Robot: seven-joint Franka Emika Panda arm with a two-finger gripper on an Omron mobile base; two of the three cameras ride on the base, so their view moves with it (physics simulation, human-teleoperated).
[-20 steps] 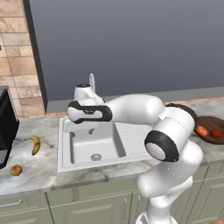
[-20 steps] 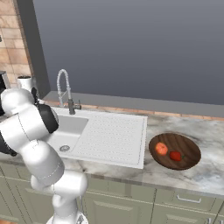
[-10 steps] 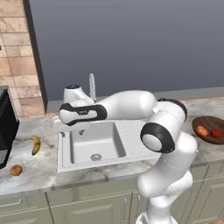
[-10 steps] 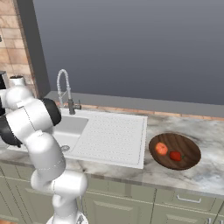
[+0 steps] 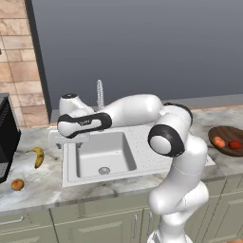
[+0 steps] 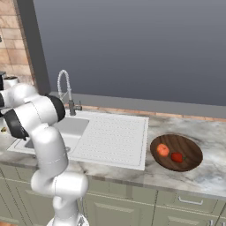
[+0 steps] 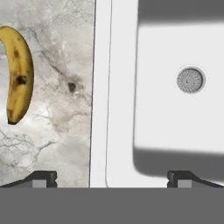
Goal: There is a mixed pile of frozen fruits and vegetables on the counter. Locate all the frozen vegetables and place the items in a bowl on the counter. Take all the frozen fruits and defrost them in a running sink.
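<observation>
Straddling the left rim of the white sink [image 7: 122,87], the gripper [image 7: 111,178] holds its fingers wide apart with nothing between them. Left of the rim, the banana [image 7: 17,72] lies on the marbled counter [image 7: 57,131], the small orange-yellow fruit [image 5: 17,184] nearer the front edge. Well to the right, the wooden bowl [image 6: 187,148] holds the tomato [image 6: 163,150] and the red pepper piece [image 6: 177,157].

My own arm [image 6: 39,132] blocks the left part of the sink [image 6: 110,137] basin in the right base view, and the counter [image 6: 212,167] runs off the right edge there. In the left base view the bowl [image 5: 228,140] is cut by the right edge. From my hand camera, the banana [image 7: 17,74] loses its upper end past the left edge; its top tip cannot be made out.
</observation>
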